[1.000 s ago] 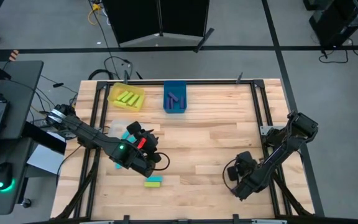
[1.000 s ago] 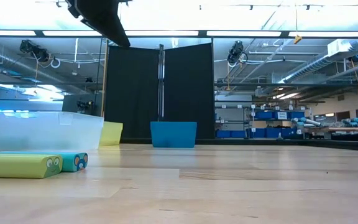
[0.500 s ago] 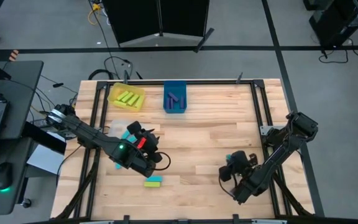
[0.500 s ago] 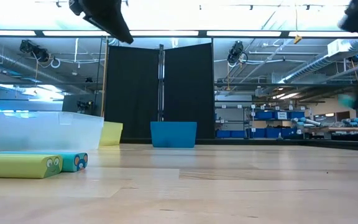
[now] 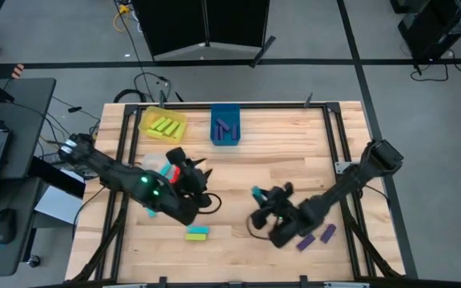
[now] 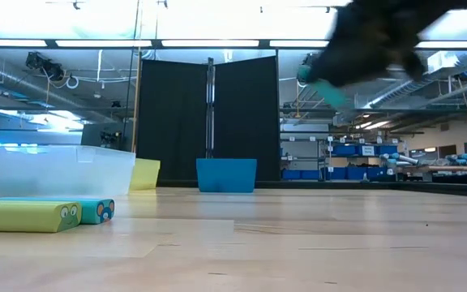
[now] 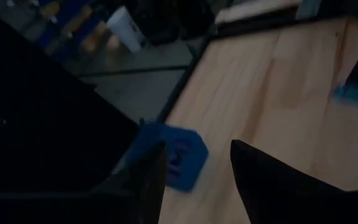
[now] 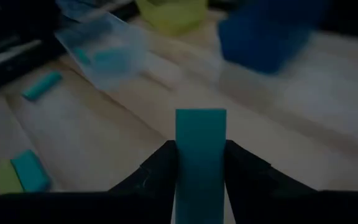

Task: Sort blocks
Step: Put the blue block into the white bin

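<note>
Right gripper (image 5: 256, 194): clamped on one teal block (image 8: 200, 146), had swung from the table's right edge toward centre, presumably bound for the clear bin (image 5: 157, 166). Left gripper (image 7: 194, 163): parted, empty, beside that bin. Two purple blocks (image 5: 316, 237) newly uncovered, unsorted.

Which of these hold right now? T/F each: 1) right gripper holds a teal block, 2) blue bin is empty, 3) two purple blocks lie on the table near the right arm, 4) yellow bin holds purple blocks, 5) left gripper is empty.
1) True. The right gripper is shut on a teal block.
2) False. The blue bin has purple blocks in it.
3) True. Two purple blocks lie on the table by the right arm.
4) False. The yellow bin holds yellow-green blocks.
5) True. The left gripper is open with nothing between its fingers.
</note>
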{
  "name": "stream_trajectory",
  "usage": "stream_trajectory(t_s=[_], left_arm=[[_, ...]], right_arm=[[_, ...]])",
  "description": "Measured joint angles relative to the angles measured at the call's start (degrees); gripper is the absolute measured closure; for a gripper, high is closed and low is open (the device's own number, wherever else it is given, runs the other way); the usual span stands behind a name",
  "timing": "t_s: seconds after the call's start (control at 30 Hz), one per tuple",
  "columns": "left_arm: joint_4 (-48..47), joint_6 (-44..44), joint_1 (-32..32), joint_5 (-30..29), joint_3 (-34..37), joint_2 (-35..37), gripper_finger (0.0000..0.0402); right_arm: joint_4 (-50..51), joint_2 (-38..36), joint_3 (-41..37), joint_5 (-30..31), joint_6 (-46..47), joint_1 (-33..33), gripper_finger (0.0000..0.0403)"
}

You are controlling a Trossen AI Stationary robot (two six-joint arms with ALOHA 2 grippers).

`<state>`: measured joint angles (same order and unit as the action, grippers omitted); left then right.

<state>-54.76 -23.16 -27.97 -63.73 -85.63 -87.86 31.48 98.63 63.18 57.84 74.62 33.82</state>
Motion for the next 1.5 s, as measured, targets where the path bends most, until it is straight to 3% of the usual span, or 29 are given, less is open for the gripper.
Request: stream_trajectory(t_s=[0.23, 0.37, 0.47, 0.63, 0.87, 1.27, 1.5], left_arm=[[1.44, 10.09, -0.98, -1.8, -7.74, 8.25, 0.0216], [1.81, 13.23, -2.36, -1.75, -9.05, 14.14, 0.0216], [1.85, 13.58, -3.53, -1.77, -9.09, 18.36, 0.0216], [2.92, 13.55, -5.6, -1.74, -8.38, 23.38, 0.0216], [4.44, 13.03, -6.29, -1.76, -5.94, 25.56, 0.0216], [4.72, 11.36, -6.29, -2.53, -4.57, 25.68, 0.0216], [4.66, 10.89, -6.29, -2.53, -4.57, 25.69, 0.0216]], right_arm=[[-30.46, 0.0, 0.04, -6.85, -37.82, -9.12, 0.0281], [-47.0, 0.23, 0.04, -16.44, -55.25, -14.41, 0.028], [-56.61, 1.17, 0.07, -25.89, -62.54, -18.9, 0.028], [-65.85, 6.29, 1.56, -41.38, -64.54, -25.86, 0.028], [-68.27, 18.94, 13.17, -51.95, -64.52, -31.05, 0.028], [-65.3, 43.66, 41.66, -57.03, -65.27, -34.2, 0.0277], [-63.09, 49.57, 48.57, -58.13, -60.04, -35.36, 0.0226]])
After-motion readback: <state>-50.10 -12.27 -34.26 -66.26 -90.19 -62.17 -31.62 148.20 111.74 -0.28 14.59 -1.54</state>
